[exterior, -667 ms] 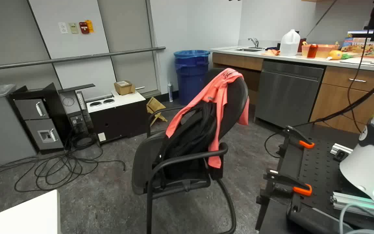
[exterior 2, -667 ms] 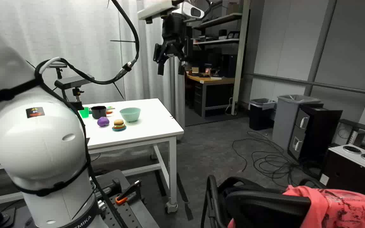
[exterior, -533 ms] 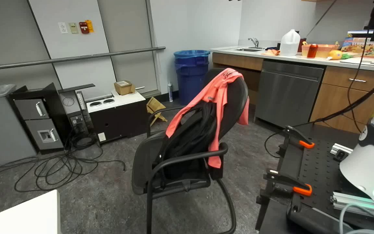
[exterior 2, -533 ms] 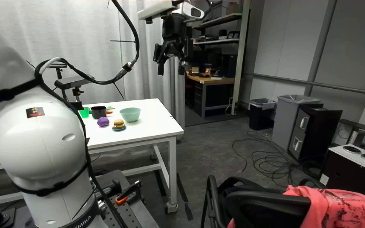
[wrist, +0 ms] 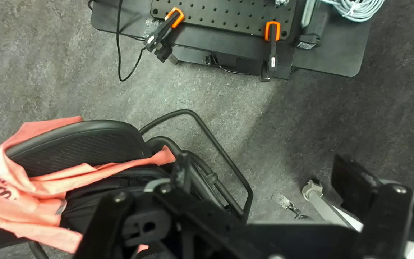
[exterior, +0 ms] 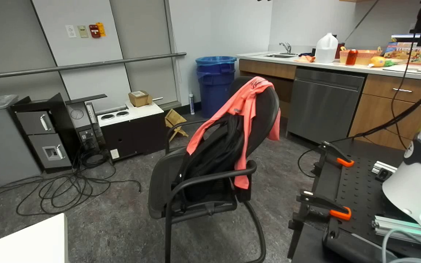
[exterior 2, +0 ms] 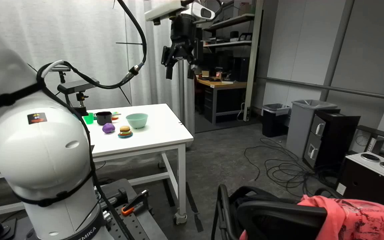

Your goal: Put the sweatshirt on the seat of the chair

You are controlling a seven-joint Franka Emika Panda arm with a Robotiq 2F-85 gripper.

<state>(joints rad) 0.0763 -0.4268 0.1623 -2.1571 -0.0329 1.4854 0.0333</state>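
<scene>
The coral-pink sweatshirt (exterior: 247, 95) with dark print is draped over the backrest of the black chair (exterior: 265, 118), one sleeve hanging forward toward the seat. It also shows in an exterior view (exterior 2: 362, 216) and in the wrist view (wrist: 16, 208). A black bag-like bundle (exterior: 212, 157) leans against the backrest and covers the rear of the seat (exterior: 163, 177); the seat's front part is bare. My gripper (exterior 2: 180, 74) is open and empty, high in the air and apart from the chair. In the wrist view, the gripper's spread fingers (wrist: 266, 172) have floor, part of the chair's frame and the foot of a table leg between them, beside the chair's armrest.
A white table (exterior 2: 155, 116) holds a green bowl (exterior 2: 137, 120), a black mug (exterior 2: 104, 118) and toy food. Clamps (wrist: 272, 46) stick out from the robot's base plate. Cables (exterior: 75, 190) lie on the floor by a toy kitchen (exterior: 133, 131). The chair's armrests (exterior: 214, 177) flank the seat.
</scene>
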